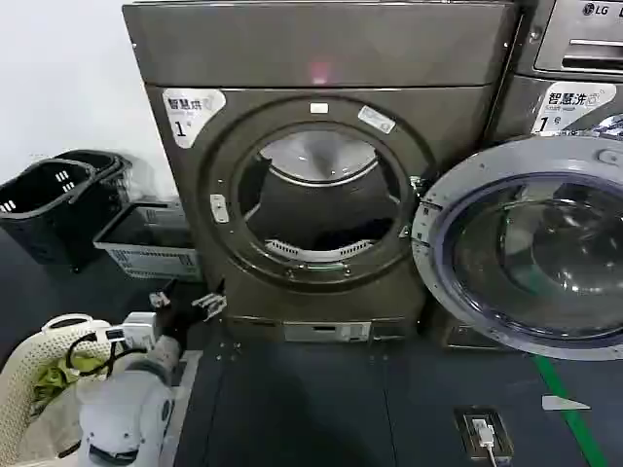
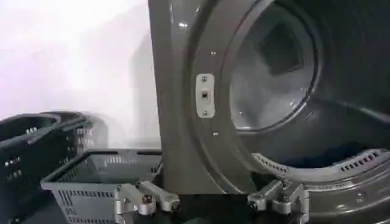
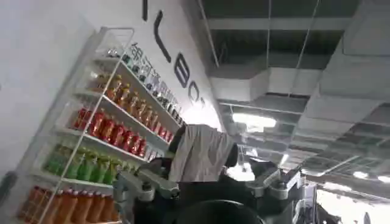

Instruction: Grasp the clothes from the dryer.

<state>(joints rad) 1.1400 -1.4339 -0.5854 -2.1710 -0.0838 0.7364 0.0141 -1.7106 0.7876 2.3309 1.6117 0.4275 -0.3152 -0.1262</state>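
Left gripper (image 1: 185, 306) spread wide, empty, low by the dryer (image 1: 321, 175) front's left edge (door (image 1: 526, 248) swung open). Right gripper (image 3: 207, 185) spread too, pointing ceilingward.

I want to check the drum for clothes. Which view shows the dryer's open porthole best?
The head view: it frames the dryer's whole porthole, with something dark low inside. The left wrist view cuts off part of the opening behind the open left gripper. The right wrist view faces shelves and ceiling.

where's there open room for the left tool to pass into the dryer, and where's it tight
The round porthole of the dryer is wide open above the dark clothes low in the drum. The open left tool sits below its left rim. It is tight left, by the grey basket, and right, by the swung-open glass door.
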